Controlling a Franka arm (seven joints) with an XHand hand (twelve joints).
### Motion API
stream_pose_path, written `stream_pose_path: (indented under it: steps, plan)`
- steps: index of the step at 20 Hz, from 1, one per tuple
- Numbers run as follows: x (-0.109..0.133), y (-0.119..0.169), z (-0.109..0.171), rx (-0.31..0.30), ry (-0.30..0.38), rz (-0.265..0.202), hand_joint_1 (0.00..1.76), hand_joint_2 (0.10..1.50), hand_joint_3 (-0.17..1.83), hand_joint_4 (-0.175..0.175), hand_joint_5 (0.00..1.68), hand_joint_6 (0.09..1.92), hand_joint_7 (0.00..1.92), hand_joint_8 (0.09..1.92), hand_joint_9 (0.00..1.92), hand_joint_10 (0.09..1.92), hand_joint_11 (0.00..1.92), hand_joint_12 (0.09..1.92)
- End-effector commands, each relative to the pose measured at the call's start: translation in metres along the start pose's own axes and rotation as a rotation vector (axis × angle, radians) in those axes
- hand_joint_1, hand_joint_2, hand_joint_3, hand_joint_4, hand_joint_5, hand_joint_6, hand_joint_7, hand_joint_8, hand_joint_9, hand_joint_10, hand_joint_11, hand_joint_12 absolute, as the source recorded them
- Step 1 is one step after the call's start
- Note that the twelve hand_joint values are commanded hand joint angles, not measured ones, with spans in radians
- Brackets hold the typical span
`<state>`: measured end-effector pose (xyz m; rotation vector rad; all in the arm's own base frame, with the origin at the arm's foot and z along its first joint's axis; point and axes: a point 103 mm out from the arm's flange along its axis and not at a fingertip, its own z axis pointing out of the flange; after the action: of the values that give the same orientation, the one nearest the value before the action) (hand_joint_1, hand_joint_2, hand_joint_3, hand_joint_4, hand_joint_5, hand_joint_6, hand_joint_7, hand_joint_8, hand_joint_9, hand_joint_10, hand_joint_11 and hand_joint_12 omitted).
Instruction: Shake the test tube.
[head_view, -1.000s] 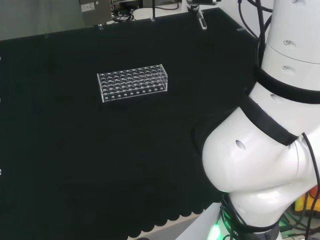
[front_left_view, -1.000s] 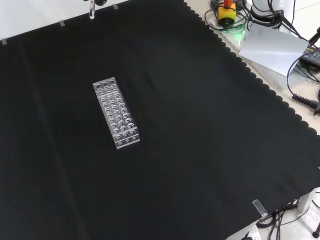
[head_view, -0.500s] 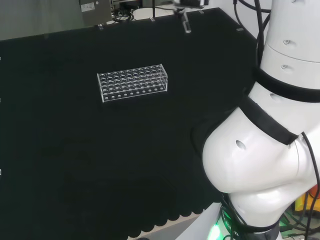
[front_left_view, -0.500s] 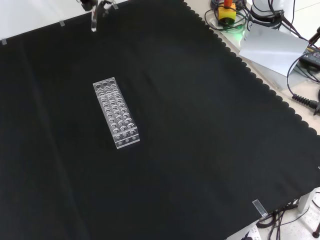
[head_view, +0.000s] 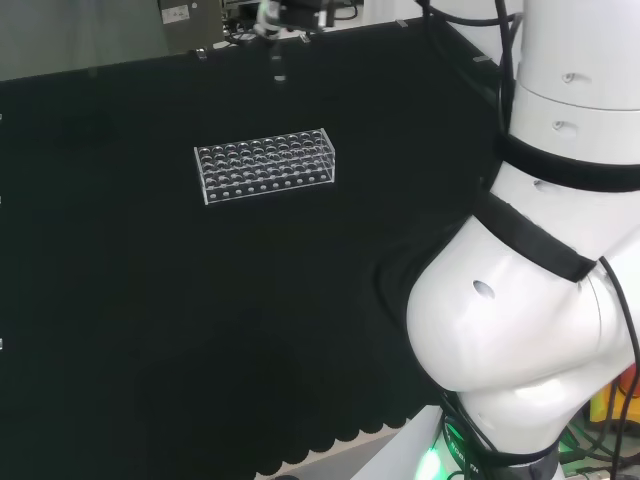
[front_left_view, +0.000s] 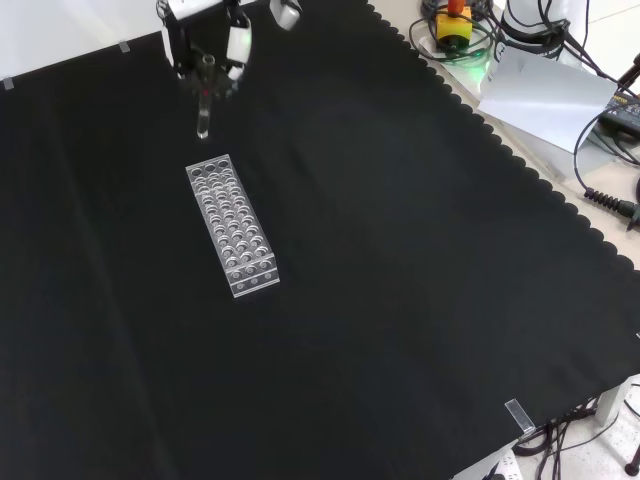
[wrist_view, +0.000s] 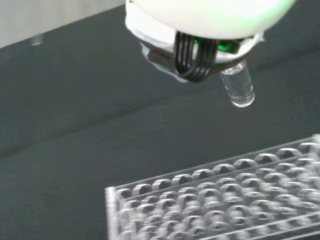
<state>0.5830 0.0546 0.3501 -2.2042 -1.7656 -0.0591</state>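
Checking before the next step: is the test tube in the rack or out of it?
Out: the hand holds the test tube upright in the air, clear of the rack.

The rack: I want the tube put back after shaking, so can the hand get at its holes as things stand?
Probably yes. The hand holds the test tube above the cloth just past one end of the rack, whose holes look unoccupied, with nothing between them.
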Motion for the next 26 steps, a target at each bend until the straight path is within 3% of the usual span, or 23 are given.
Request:
stream_pose_path:
  steps: [1, 4, 7, 18, 22, 26]
  plan:
    - [0.036, 0.0, 0.001, -0.003, 0.034, -0.1, 1.43, 0.71, 0.5, -0.175, 1.3, 0.31, 1.37, 0.74, 1.33, 0.48, 1.17, 0.93]
    - [0.025, 0.002, 0.0, -0.005, 0.017, -0.09, 1.43, 0.71, 0.5, -0.175, 1.3, 0.31, 1.37, 0.74, 1.33, 0.48, 1.17, 0.93]
    - [0.004, 0.003, -0.002, -0.006, -0.028, -0.041, 1.43, 0.71, 0.51, -0.175, 1.3, 0.31, 1.37, 0.73, 1.33, 0.48, 1.17, 0.93]
    - [-0.131, -0.002, -0.035, -0.035, -0.172, 0.234, 1.43, 0.7, 0.51, -0.175, 1.3, 0.3, 1.37, 0.73, 1.33, 0.48, 1.17, 0.93]
    - [-0.162, -0.006, -0.049, -0.058, -0.175, 0.3, 1.43, 0.7, 0.51, -0.175, 1.3, 0.3, 1.37, 0.73, 1.33, 0.48, 1.17, 0.93]
    - [-0.179, -0.01, -0.06, -0.08, -0.163, 0.326, 1.43, 0.7, 0.51, -0.175, 1.3, 0.3, 1.37, 0.73, 1.33, 0.48, 1.17, 0.93]
